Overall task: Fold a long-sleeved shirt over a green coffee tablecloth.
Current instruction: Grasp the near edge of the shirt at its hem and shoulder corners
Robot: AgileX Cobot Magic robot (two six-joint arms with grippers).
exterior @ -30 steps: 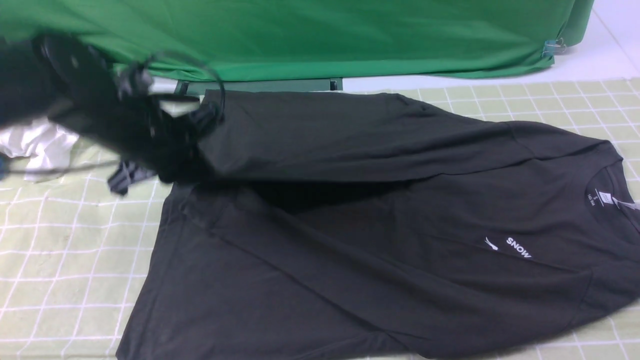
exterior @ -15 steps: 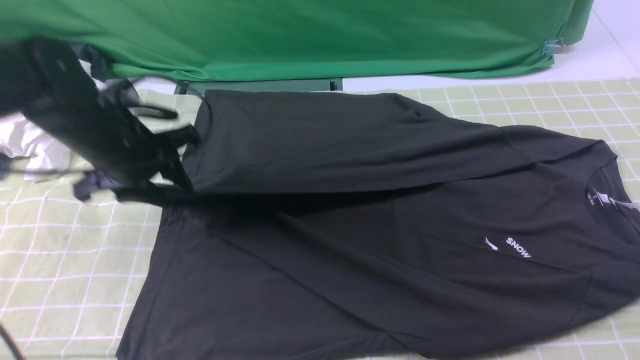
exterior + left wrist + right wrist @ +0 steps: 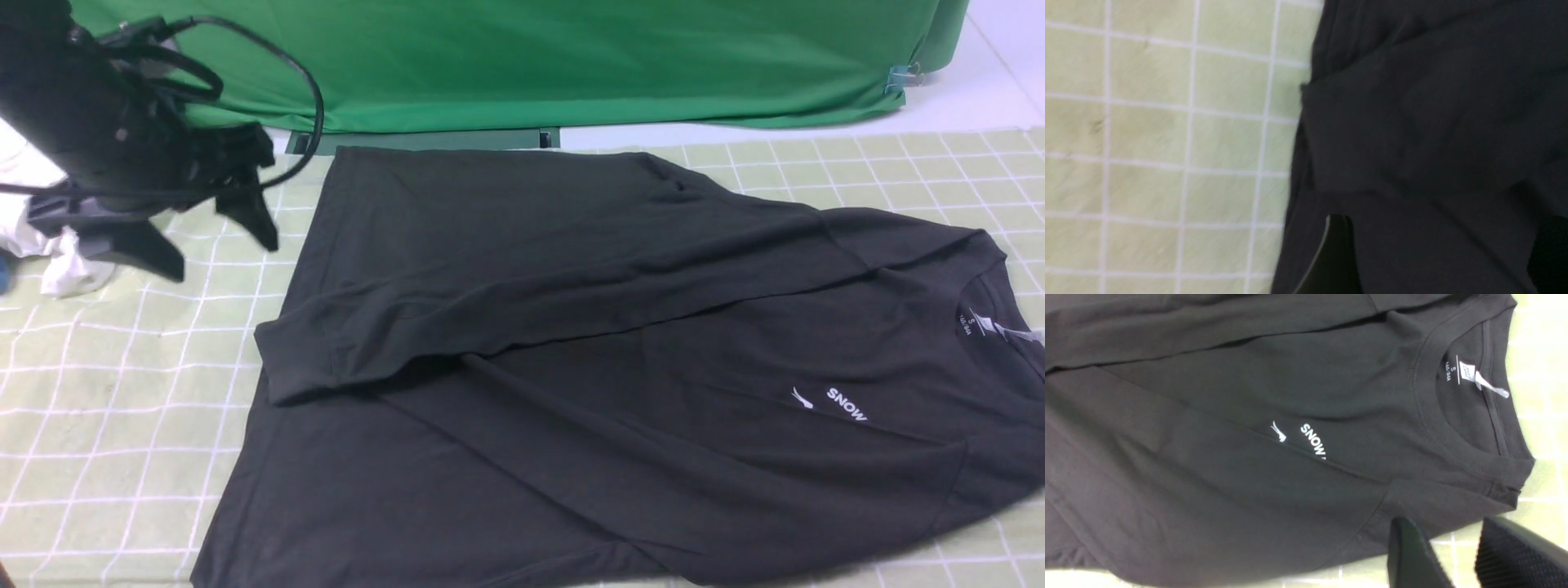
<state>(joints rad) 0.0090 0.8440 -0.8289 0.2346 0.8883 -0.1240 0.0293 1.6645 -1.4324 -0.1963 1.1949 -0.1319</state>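
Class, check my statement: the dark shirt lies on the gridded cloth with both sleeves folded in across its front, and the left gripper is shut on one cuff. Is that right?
Not quite: the left gripper is open and clear of the cuff, as the front view shows. The rest stands.

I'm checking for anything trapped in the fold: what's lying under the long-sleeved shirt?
The pale green gridded tablecloth shows all around the edges of the long-sleeved shirt. Whatever lies beneath the shirt's middle is covered, so I can't tell if something's there.
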